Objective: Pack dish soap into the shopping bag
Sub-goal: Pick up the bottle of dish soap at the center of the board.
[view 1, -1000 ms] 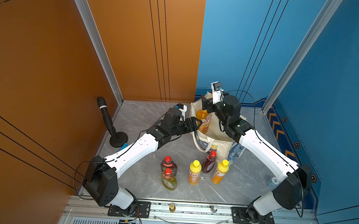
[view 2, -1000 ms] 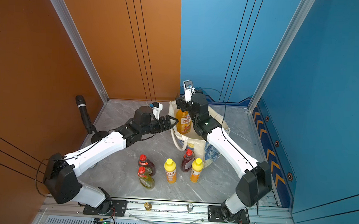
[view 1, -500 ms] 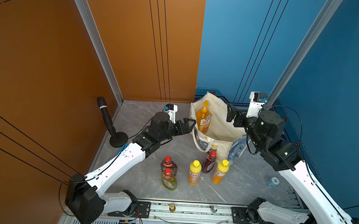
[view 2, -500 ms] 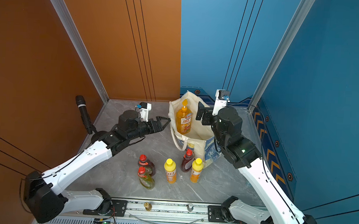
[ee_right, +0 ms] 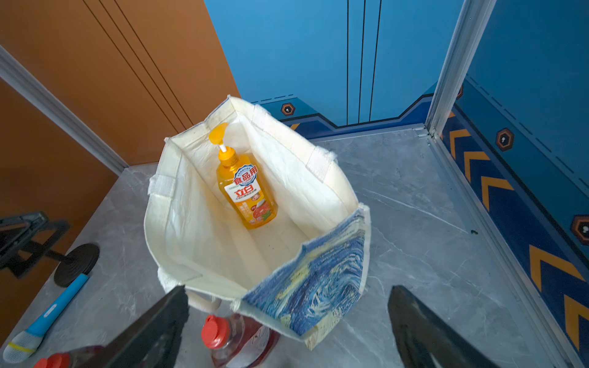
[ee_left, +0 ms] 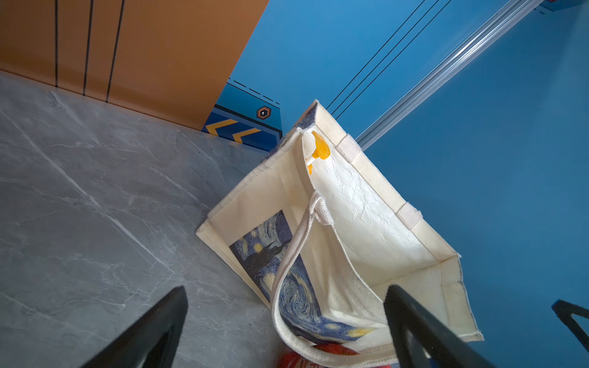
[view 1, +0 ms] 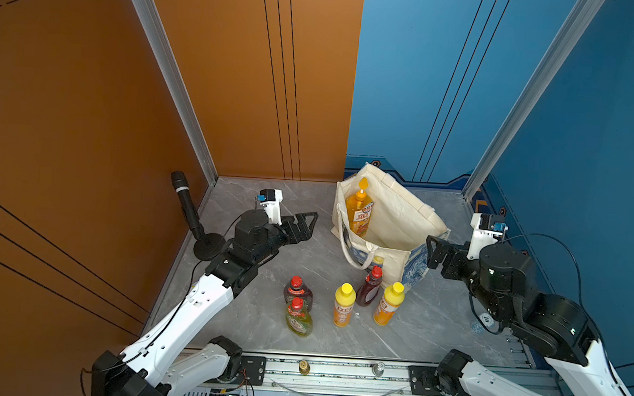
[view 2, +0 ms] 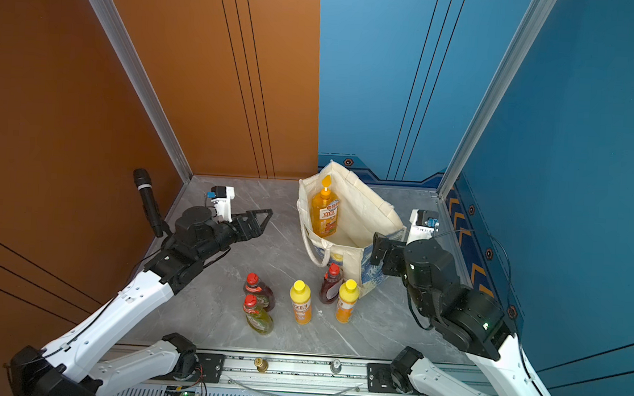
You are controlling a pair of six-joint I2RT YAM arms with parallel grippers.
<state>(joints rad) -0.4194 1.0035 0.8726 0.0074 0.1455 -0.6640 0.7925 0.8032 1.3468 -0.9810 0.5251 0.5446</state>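
Observation:
The shopping bag (view 1: 412, 212) stands open on the grey floor, with its painted side toward the front. Inside it a big orange pump bottle of dish soap (view 1: 359, 214) stands upright against the left wall, as the right wrist view shows (ee_right: 247, 191). In front of the bag stand two dark red bottles (view 1: 297, 290) (view 1: 369, 287), a yellow-green one (view 1: 298, 318) and two orange yellow-capped ones (view 1: 344, 306) (view 1: 388, 305). My left gripper (view 1: 308, 221) hovers open and empty left of the bag. My right gripper (view 1: 433, 247) is open and empty by the bag's right front corner.
A black microphone (view 1: 187, 202) on a round stand is by the orange left wall. A blue-handled microphone (ee_right: 54, 309) lies on the floor near it. Blue walls close the back and right. A metal rail (view 1: 335, 369) runs along the front edge.
Both arms have pulled back from the bag, the left one leftward and the right one to the bag's right side. Both jaws opened wider. The pump bottle stands free in the bag.

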